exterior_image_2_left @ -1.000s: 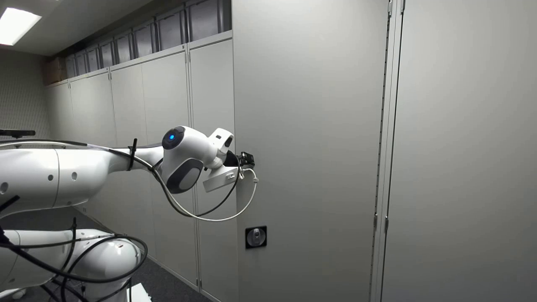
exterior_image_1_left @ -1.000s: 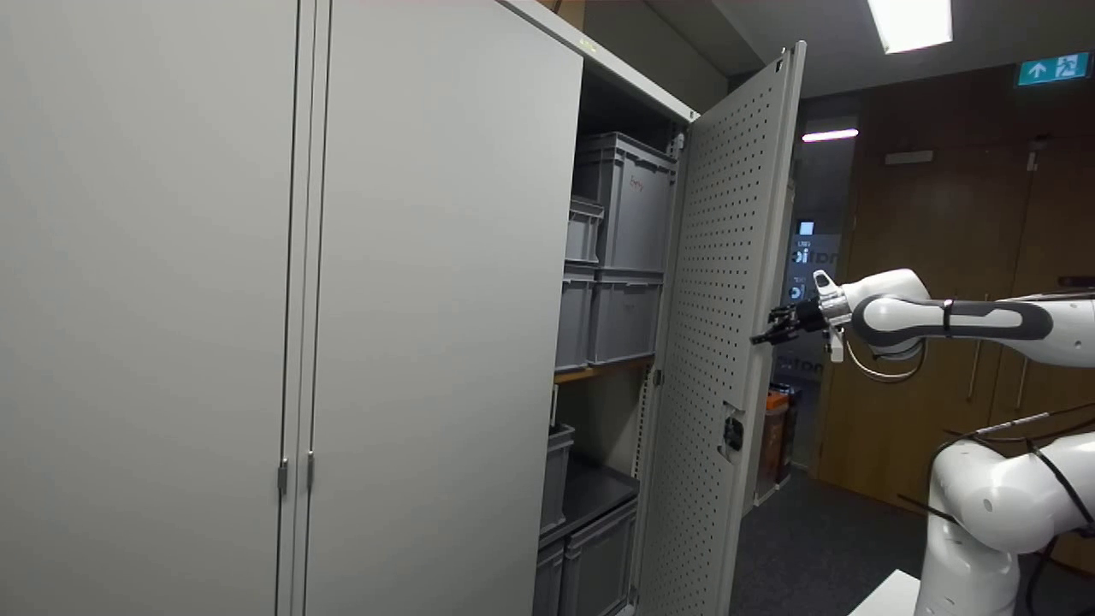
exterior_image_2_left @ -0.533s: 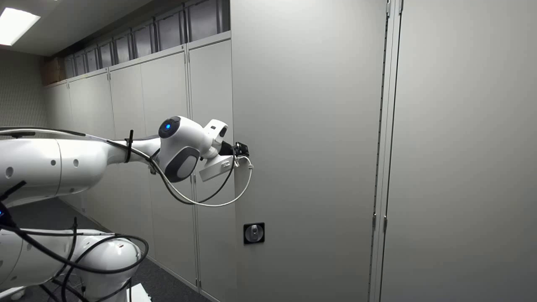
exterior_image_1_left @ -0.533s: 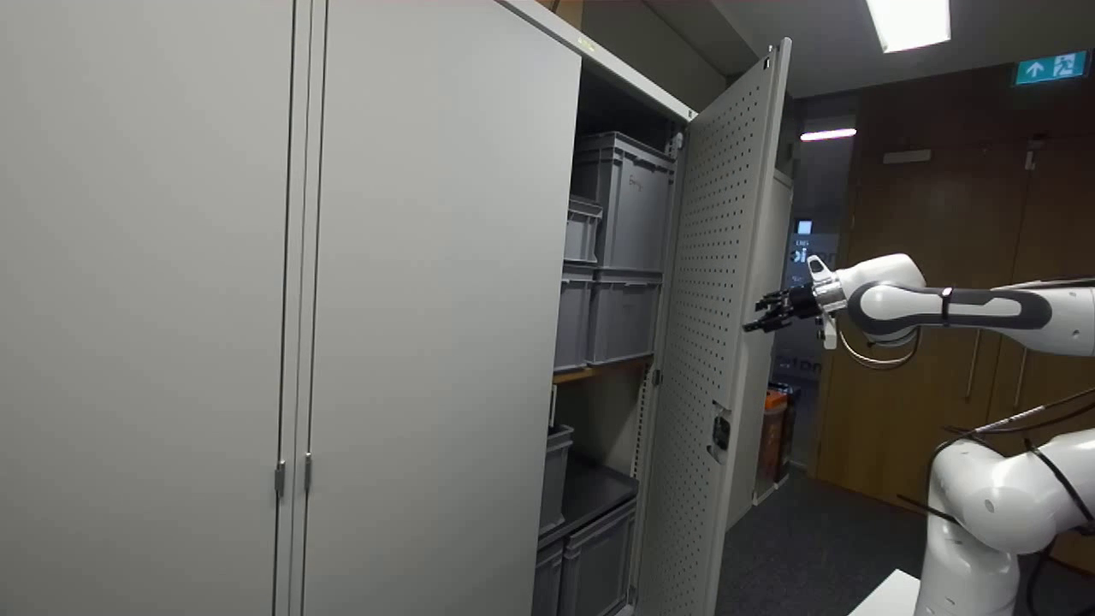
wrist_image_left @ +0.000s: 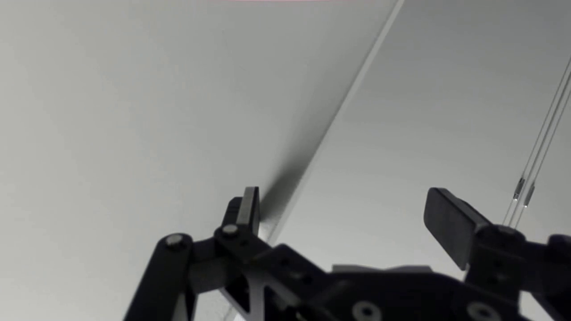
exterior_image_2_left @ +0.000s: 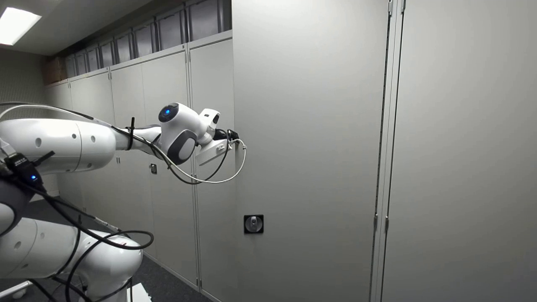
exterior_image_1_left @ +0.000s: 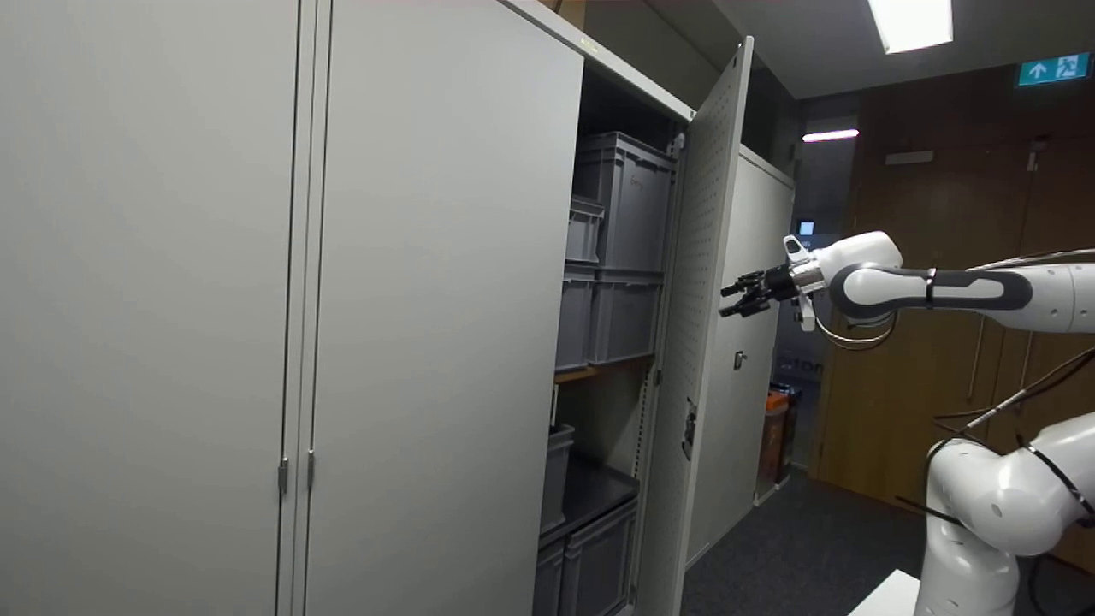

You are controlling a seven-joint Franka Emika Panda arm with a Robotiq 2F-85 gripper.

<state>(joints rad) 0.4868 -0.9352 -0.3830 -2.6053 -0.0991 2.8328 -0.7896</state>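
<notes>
i'm poising my end effector (wrist_image_left: 342,200) close by the free edge of the door (exterior_image_2_left: 310,138), its jaws standing wide apart and grasping nothing; whether it is touching the door, i'm not able to tell. the handle (exterior_image_2_left: 253,224) is sitting lower down, untouched, and crates (exterior_image_1_left: 629,321) are showing in the cabinet (exterior_image_1_left: 445,299). the door is standing ajar, neither shut nor fully back, so i'm judging its swing as only part done, the rest being left.

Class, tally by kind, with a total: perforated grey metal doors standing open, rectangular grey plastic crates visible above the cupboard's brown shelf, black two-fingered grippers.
Perforated metal door: 1
Grey plastic crates: 4
Black gripper: 1
Total: 6
</notes>
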